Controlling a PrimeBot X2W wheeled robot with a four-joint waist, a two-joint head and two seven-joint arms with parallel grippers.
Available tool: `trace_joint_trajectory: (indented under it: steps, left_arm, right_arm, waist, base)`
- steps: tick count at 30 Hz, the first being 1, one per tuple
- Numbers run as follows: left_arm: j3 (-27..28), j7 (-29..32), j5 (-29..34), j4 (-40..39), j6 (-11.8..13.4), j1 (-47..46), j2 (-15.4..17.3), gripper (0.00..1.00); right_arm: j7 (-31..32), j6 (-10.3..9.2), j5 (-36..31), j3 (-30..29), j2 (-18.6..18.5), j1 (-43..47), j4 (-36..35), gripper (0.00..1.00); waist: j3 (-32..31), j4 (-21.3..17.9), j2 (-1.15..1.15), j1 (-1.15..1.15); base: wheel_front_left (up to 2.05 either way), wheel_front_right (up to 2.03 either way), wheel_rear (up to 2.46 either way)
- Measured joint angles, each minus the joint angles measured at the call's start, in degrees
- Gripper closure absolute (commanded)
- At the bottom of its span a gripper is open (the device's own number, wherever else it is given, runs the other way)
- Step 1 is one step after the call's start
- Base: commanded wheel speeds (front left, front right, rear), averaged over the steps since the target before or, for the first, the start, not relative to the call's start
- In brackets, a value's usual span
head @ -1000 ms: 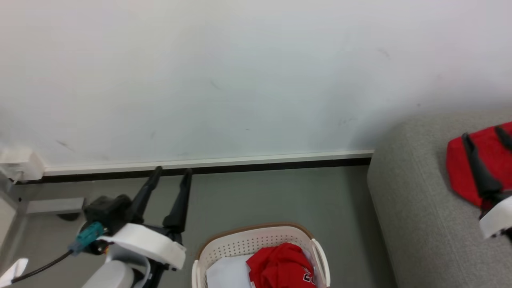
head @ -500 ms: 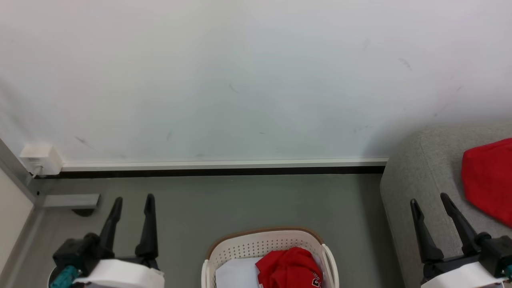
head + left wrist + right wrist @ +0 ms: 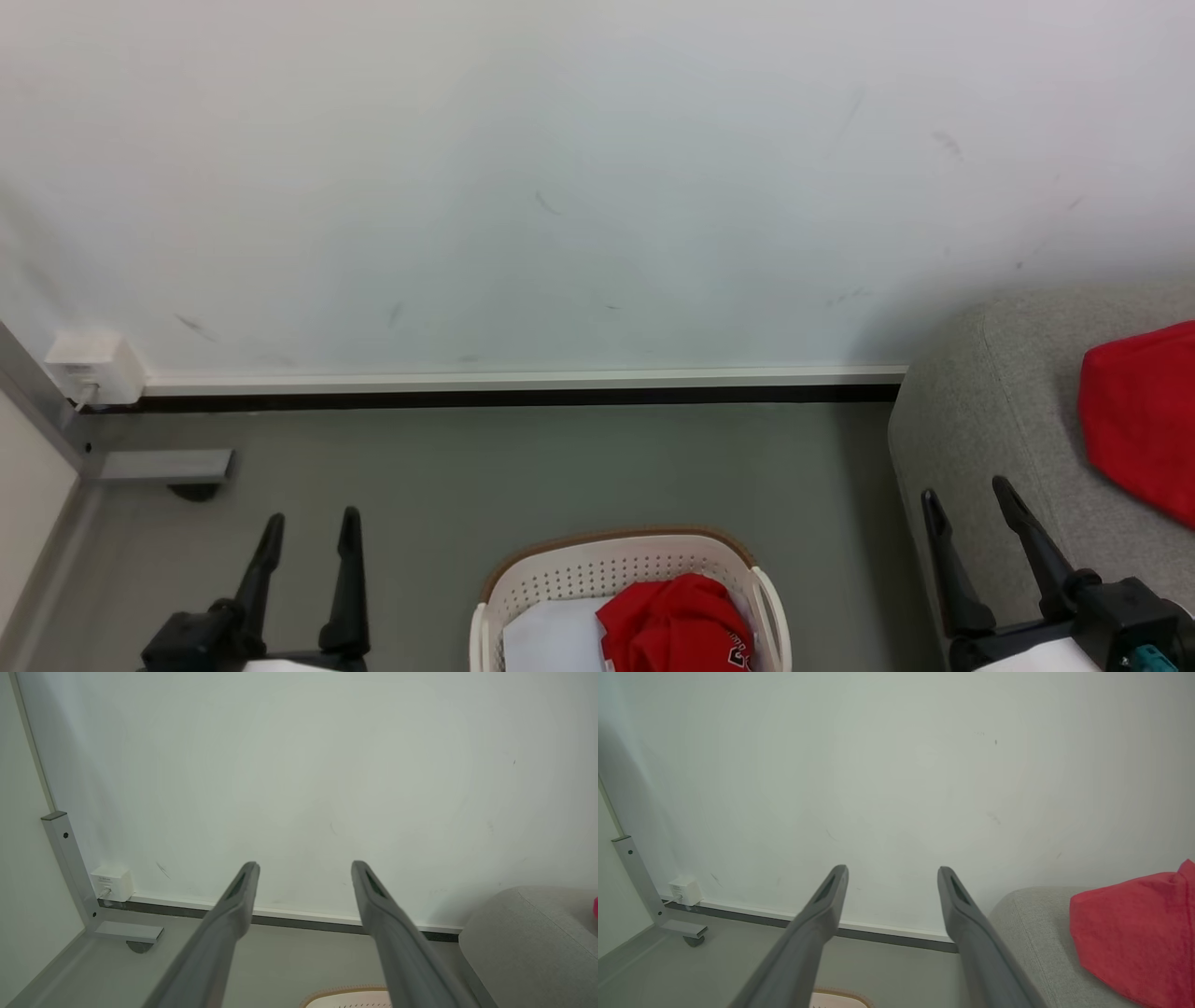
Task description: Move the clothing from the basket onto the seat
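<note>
Clothing (image 3: 670,623) in basket (image 3: 607,571), right of left hand (image 3: 312,516)

Soft, even indoor light, bright without glare. The white painted wall (image 3: 597,187) dims toward its left corner and beside the light grey woven-fabric sofa (image 3: 1008,420). The head view is sharp. In the wrist views the wall darkens toward the corners, and the left gripper (image 3: 303,865) and right gripper (image 3: 892,870) show long fingers that look soft and washed-out grey near the lens.
</note>
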Motion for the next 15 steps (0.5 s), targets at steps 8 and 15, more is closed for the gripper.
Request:
trace_joint_trajectory:
  steps: [8,15]
  left_arm:
    - [2.8,0.0,2.6,1.1,-2.9,-0.2,-2.3,0.0]
    - [4.4,0.0,3.6,1.7,-4.5,-0.3,-3.3,0.0]
  right_arm:
    - [0.0,0.0,0.3,0.7,0.0,-1.2,0.5,0.0]
    - [0.0,0.0,0.5,0.9,-0.5,-1.4,0.7,0.0]
  waist:
    - [0.1,-0.1,0.0,0.0]
    - [0.2,-0.3,0.0,0.0]
  base:
    - [0.0,0.0,0.0]
    - [0.0,0.0,0.0]
